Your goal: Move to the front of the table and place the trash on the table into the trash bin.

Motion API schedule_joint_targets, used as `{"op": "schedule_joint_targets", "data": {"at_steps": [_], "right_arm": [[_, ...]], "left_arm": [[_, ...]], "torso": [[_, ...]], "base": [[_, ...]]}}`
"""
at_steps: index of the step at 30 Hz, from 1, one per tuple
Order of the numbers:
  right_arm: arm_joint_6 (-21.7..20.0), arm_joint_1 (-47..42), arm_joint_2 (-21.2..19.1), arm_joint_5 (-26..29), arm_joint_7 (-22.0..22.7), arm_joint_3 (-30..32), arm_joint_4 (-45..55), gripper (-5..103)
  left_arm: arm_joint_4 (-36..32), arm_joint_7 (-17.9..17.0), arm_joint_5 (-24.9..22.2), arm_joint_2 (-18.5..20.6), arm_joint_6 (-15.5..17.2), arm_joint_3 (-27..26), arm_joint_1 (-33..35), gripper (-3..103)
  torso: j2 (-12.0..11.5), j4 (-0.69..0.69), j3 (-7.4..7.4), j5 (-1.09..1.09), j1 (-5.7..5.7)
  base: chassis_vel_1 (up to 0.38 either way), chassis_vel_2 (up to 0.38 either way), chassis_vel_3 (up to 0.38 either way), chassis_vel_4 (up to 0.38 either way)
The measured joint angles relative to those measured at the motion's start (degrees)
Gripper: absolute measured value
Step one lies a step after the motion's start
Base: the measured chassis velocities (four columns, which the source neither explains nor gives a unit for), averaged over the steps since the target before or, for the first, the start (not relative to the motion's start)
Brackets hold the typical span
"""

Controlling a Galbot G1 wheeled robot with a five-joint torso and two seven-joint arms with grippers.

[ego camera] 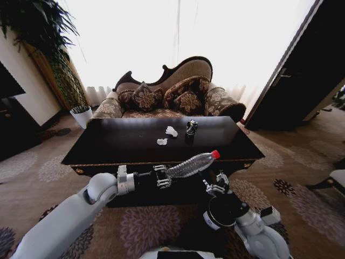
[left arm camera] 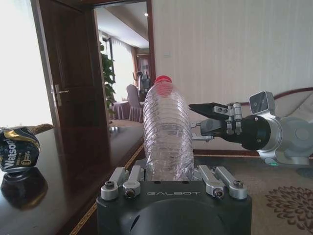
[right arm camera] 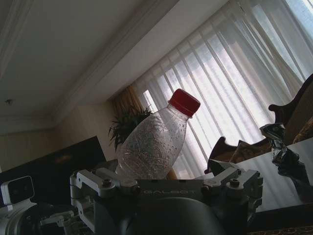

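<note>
Here, left gripper [ego camera: 161, 176] pinching clear bottle [ego camera: 191, 164] before table [ego camera: 108, 154] front edge, cap pointing right. Right gripper [ego camera: 216, 184] hovering just under bottle, fingers spread. Paper wads [ego camera: 167, 135] and crushed can [ego camera: 191, 127] lying on tabletop near sofa [ego camera: 161, 97].

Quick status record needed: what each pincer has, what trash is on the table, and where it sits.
left pincer: shut on the base of a clear plastic bottle with a red cap, held in front of the table's near edge
right pincer: low, just beneath the bottle, open, holding nothing
table: dark, glossy, straight ahead
trash on table: two white paper wads near the middle; crushed can just right of them
sofa: behind the table
</note>
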Motion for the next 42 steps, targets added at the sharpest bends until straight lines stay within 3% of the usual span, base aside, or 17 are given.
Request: {"op": "schedule_joint_targets", "data": {"at_steps": [13, 17, 18, 22, 24, 28, 30, 31, 33, 36, 37, 38, 41, 42], "right_arm": [[0.1, -1.2, 0.7, -1.8, -1.9, -0.1, 2.1, 103], [0.1, -1.3, 1.0, -2.0, -2.0, -0.2, 2.0, 97], [0.2, -1.4, 1.2, -2.1, -2.2, -0.5, 1.9, 88], [0.2, -1.5, 1.3, -2.2, -3.0, -0.6, 1.8, 82], [0.2, -1.6, 1.4, -2.2, -3.2, -0.6, 1.8, 65], [0.3, -1.9, 1.6, -2.3, -3.3, -0.7, 1.8, 54], [0.3, -1.9, 1.6, -2.4, -3.4, -0.6, 1.8, 54], [0.4, -2.0, 1.6, -2.4, -3.5, -0.6, 1.8, 44], [0.4, -2.0, 1.6, -2.4, -3.5, -0.6, 1.8, 44], [0.7, -1.9, 1.6, -2.4, -3.6, -0.5, 1.6, 34], [0.7, -1.9, 1.6, -2.4, -3.6, -0.5, 1.6, 34], [0.8, -1.8, 1.6, -2.4, -3.6, -0.5, 1.4, 31], [1.1, -1.1, 1.6, -2.6, -2.8, 0.1, -0.1, 25], [1.1, -1.1, 1.6, -2.6, -2.8, 0.1, -0.1, 25]], "left_arm": [[0.3, 2.3, 2.7, 0.5, -0.1, 2.2, -1.1, 38], [0.2, 2.4, 2.7, 0.5, -0.1, 2.2, -1.1, 38], [0.1, 2.5, 2.7, 0.5, -0.1, 2.1, -1.1, 38], [0.0, 2.6, 2.7, 0.5, -0.2, 2.0, -1.1, 38], [0.0, 2.6, 2.7, 0.4, -0.2, 2.0, -1.2, 38], [0.0, 2.7, 2.9, 0.4, -0.2, 2.0, -1.1, 38], [0.0, 2.7, 2.9, 0.4, -0.2, 2.0, -1.0, 34], [-0.2, 2.6, 2.8, 0.4, -0.1, 2.0, -0.9, 38], [-0.2, 2.5, 2.7, 0.4, -0.1, 2.0, -0.9, 41], [-0.6, 1.6, 0.9, -0.4, 0.2, 0.3, -0.4, 57], [-0.6, 1.6, 0.9, -0.4, 0.2, 0.3, -0.4, 57], [-0.7, 1.2, 0.2, -0.7, 0.2, -0.4, -0.1, 57], [-1.1, -0.9, -3.7, -2.5, 0.2, -5.2, 1.4, 74], [-1.1, -0.9, -3.7, -2.5, 0.2, -5.2, 1.4, 74]], "torso": [[0.0, 0.0, 0.0, -0.01, 0.0], [0.0, 0.0, 0.0, -0.01, 0.0], [0.0, 0.0, 0.0, -0.01, 0.0], [0.0, 0.0, 0.0, 0.0, 0.0], [0.0, 0.0, 0.0, 0.0, 0.0], [0.0, 0.0, 0.0, 0.0, 0.0], [0.0, 0.0, 0.0, 0.0, 0.0], [0.0, 0.0, 0.0, 0.0, 0.0], [0.0, 0.0, 0.0, 0.0, 0.0], [0.0, 0.0, 0.0, -0.01, 0.0], [0.0, 0.0, 0.0, -0.01, 0.0], [0.0, 0.0, 0.0, 0.0, -0.01], [0.0, 0.01, 0.0, 0.0, 0.0], [0.0, 0.01, 0.0, 0.0, 0.0]], "base": [[0.0, 0.0, 0.0, 0.0], [0.0, 0.0, 0.0, 0.0], [0.0, 0.0, 0.0, 0.0], [0.0, 0.0, 0.0, 0.0], [0.0, 0.0, 0.0, 0.0], [0.0, 0.0, 0.0, 0.0], [0.0, 0.0, 0.0, 0.0], [0.0, 0.0, 0.0, 0.0], [0.0, 0.0, 0.0, 0.0], [0.0, 0.0, 0.0, 0.0], [0.0, 0.0, 0.0, 0.0], [0.0, 0.0, 0.0, 0.0], [0.0, 0.0, 0.0, 0.0], [0.0, 0.0, 0.0, 0.0]]}}
